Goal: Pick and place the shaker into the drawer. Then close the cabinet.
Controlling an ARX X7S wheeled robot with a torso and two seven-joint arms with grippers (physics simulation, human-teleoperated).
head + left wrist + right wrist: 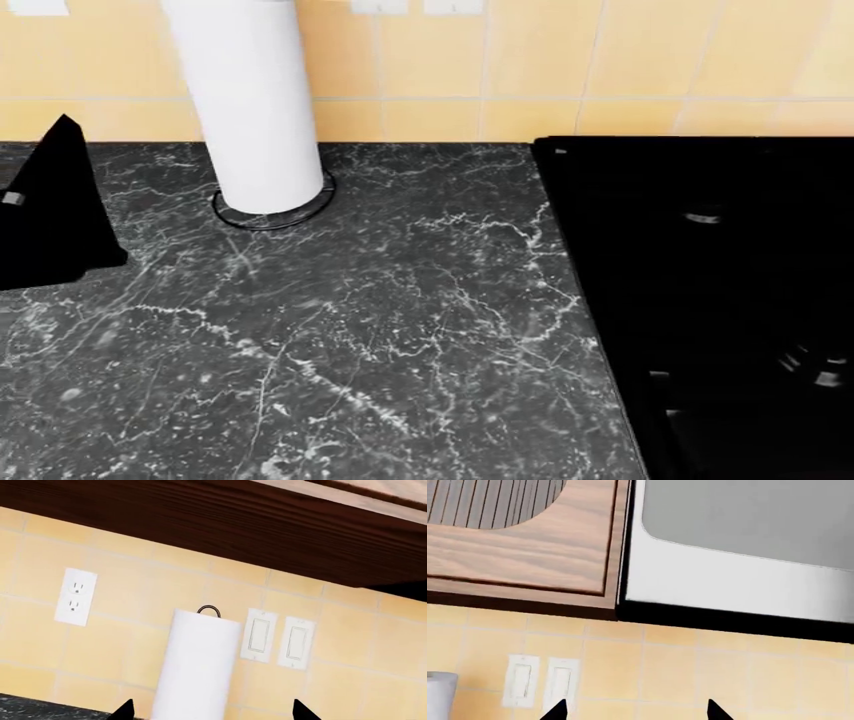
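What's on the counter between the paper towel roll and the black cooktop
Nothing: in the head view, only bare dark marble countertop runs from the paper towel roll to the cooktop.

No readable text, label, brand, number or sign anywhere. Blank faces on the wall outlet [75,596] and the two rocker switches [277,635]; plain white on the paper towel roll [250,100]; bare grain on the wood cabinet door [520,535]; unmarked black on the cooktop [721,280]; only veining on the marble bench [347,340].
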